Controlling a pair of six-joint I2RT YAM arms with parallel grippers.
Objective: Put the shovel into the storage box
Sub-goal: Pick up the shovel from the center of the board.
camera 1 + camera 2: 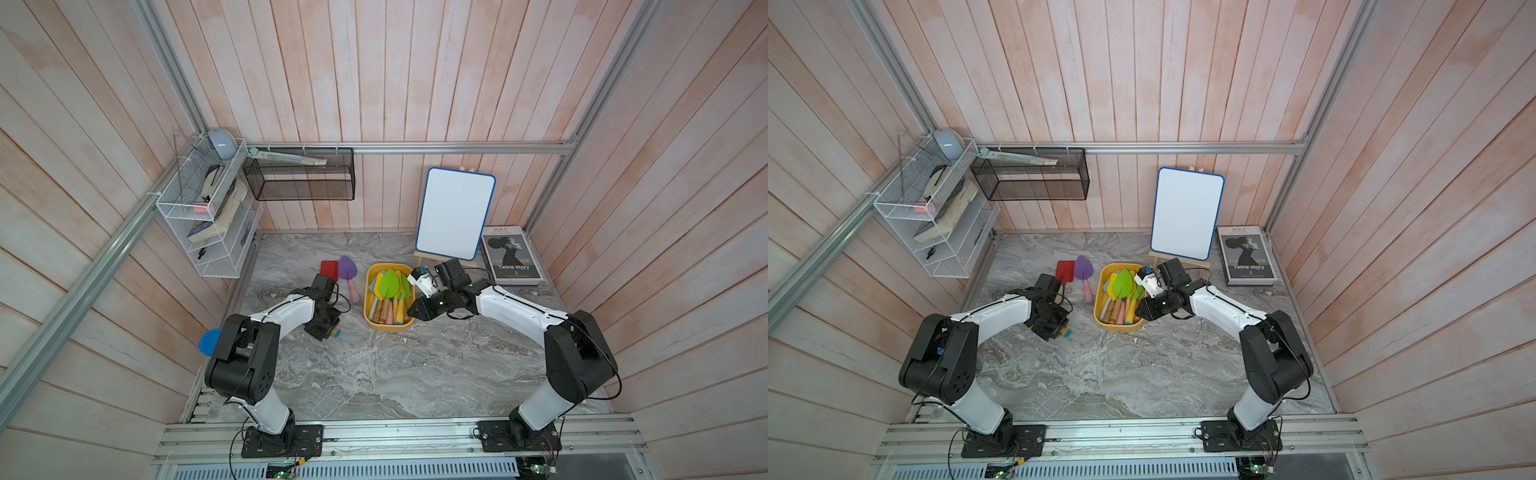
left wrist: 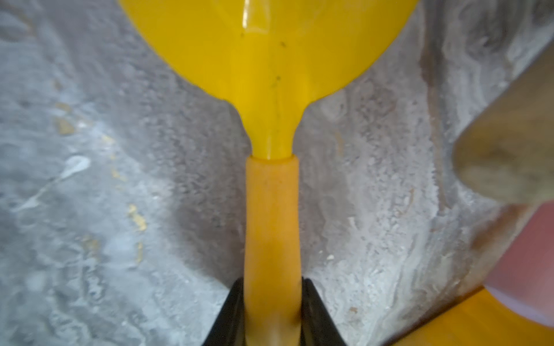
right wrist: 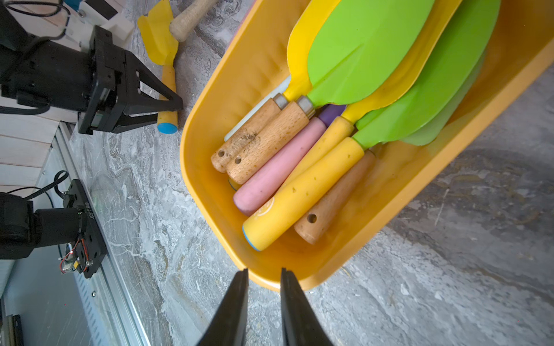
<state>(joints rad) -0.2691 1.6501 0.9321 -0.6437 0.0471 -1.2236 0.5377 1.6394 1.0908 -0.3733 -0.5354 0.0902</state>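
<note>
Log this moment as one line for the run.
left pincer: closed around yellow shovel handle, shovel on table | right pincer: at storage box rim, grip unclear | box: several shovels inside
</note>
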